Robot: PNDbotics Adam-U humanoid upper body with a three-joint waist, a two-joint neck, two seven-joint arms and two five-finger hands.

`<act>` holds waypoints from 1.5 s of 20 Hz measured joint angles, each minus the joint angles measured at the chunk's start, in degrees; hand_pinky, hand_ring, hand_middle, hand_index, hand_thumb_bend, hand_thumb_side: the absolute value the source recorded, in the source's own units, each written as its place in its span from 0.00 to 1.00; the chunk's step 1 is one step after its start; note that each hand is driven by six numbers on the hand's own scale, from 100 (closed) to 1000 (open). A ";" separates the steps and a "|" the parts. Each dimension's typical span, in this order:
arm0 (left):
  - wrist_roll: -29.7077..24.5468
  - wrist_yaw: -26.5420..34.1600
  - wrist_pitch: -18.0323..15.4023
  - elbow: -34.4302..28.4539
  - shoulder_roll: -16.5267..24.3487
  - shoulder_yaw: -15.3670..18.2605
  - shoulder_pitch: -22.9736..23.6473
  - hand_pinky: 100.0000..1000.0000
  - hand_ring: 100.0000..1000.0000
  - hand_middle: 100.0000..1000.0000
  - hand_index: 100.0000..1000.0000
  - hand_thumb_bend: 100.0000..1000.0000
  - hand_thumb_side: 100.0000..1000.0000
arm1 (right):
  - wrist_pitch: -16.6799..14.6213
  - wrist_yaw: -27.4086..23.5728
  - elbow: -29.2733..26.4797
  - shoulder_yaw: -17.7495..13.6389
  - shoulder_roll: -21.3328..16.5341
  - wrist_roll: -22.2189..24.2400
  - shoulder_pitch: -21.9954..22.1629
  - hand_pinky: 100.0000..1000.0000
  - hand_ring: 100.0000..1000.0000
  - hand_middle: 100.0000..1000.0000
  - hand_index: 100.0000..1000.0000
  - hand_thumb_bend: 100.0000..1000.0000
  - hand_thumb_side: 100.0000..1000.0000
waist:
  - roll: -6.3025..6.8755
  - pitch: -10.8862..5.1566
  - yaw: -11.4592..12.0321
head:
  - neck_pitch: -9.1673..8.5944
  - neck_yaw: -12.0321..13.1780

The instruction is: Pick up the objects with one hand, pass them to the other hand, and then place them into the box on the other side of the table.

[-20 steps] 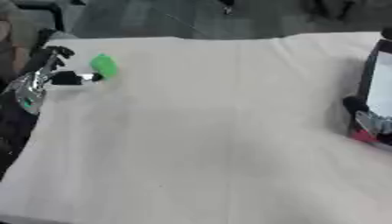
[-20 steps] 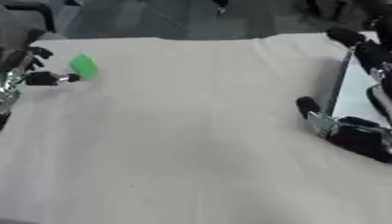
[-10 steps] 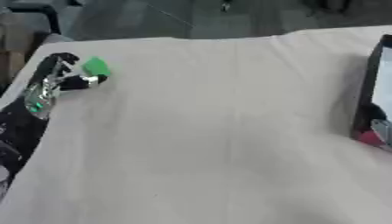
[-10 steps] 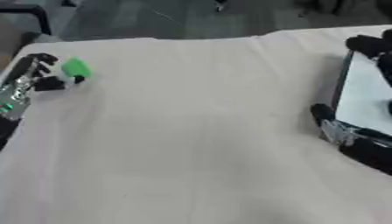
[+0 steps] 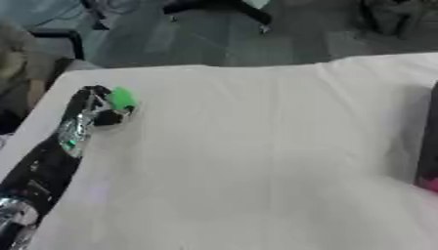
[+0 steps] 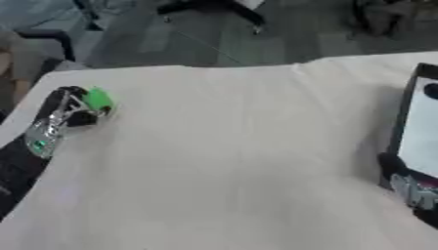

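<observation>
Since the earlier frame the left hand (image 5: 92,108) had closed further round the green object (image 5: 121,98), at the table's (image 5: 256,156) far left; the camera had also shifted. Fingers curled about the object, though whether it was lifted could not be told. The right hand (image 6: 410,190) showed at the lower right beside the box (image 6: 424,132), its fingers unclear. Risk: the small object could slip during the hand-over, being only partly enclosed. Count: one green object, one box, two hands.
</observation>
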 measured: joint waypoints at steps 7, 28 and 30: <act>-2.42 4.40 -3.26 -2.98 -0.57 0.09 0.29 0.54 0.41 0.40 0.52 0.00 0.01 | 0.35 -0.01 0.00 -0.13 -0.03 0.41 0.55 0.79 0.78 1.00 0.81 0.29 0.37 | -0.34 -0.98 0.63 | 0.70 -0.64; -19.13 17.03 -15.72 -27.48 -14.16 -15.38 2.35 0.54 0.41 0.40 0.52 0.02 0.10 | -7.73 -0.21 0.46 8.37 2.74 11.59 -1.80 0.87 0.83 1.00 0.89 0.45 0.30 | -3.16 -16.41 10.12 | 15.66 -21.85; -21.09 17.64 -17.67 -30.61 -15.99 -18.60 2.95 0.54 0.41 0.40 0.52 0.02 0.10 | -8.12 -0.68 0.47 8.75 3.19 13.56 -2.02 0.86 0.83 1.00 0.89 0.46 0.29 | -3.10 -16.49 10.52 | 15.74 -22.92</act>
